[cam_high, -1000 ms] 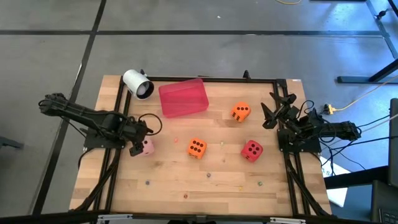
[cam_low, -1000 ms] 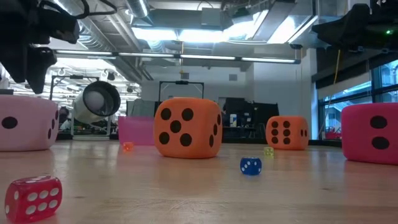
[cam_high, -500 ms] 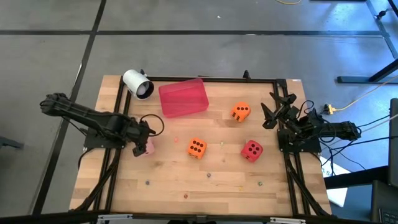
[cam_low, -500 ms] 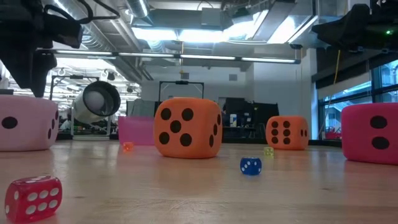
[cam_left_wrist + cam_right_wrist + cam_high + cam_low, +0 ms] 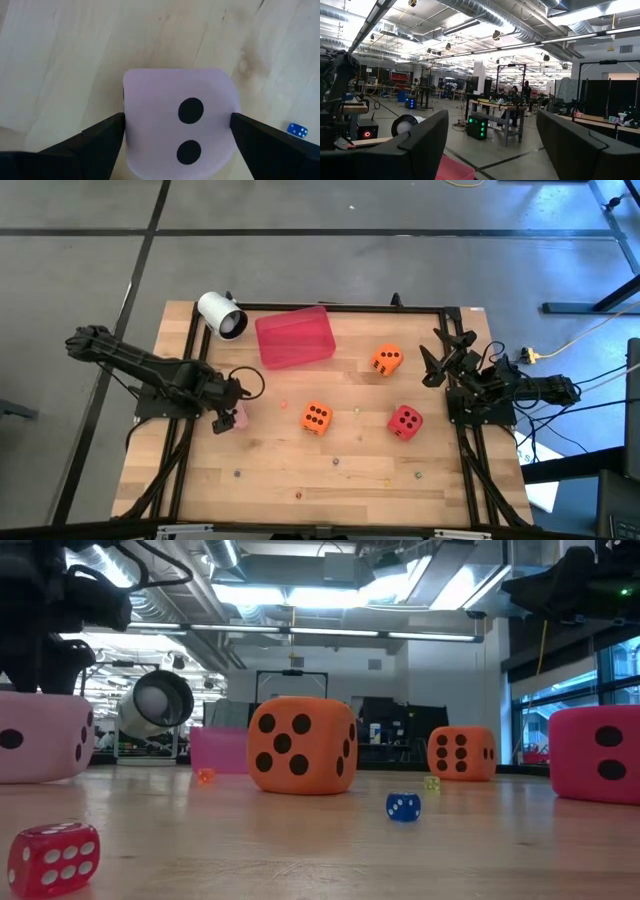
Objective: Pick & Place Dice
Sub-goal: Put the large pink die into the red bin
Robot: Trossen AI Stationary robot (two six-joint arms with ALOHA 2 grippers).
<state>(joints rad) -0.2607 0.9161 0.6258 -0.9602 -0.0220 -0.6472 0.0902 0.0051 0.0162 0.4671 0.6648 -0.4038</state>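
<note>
surface: wooden table (image 5: 270, 470) standing on a grey floor, open workshop showing behind it in the low view
left gripper (image 5: 226, 417): sitting over the pink die (image 5: 179, 119) at the table's left side, fingers (image 5: 95, 142) spread wide, flanking the die on both sides, 2-pip face showing
right gripper (image 5: 436, 360): waiting at the right edge, raised, fingers spread wide, holding nothing
orange dice: 1 (image 5: 316, 417) lying mid-table right of the pink die, 1 (image 5: 387, 359) lying farther back to the right
red die (image 5: 405, 421): lying right of the near orange die
tray (image 5: 294, 337): red, lying at the far side
white cylinder (image 5: 221, 315): lying at the far left corner
small dice: scattered along the near side, blue 1 (image 5: 403, 806) and red 1 (image 5: 53, 856) showing close in the low view
</note>
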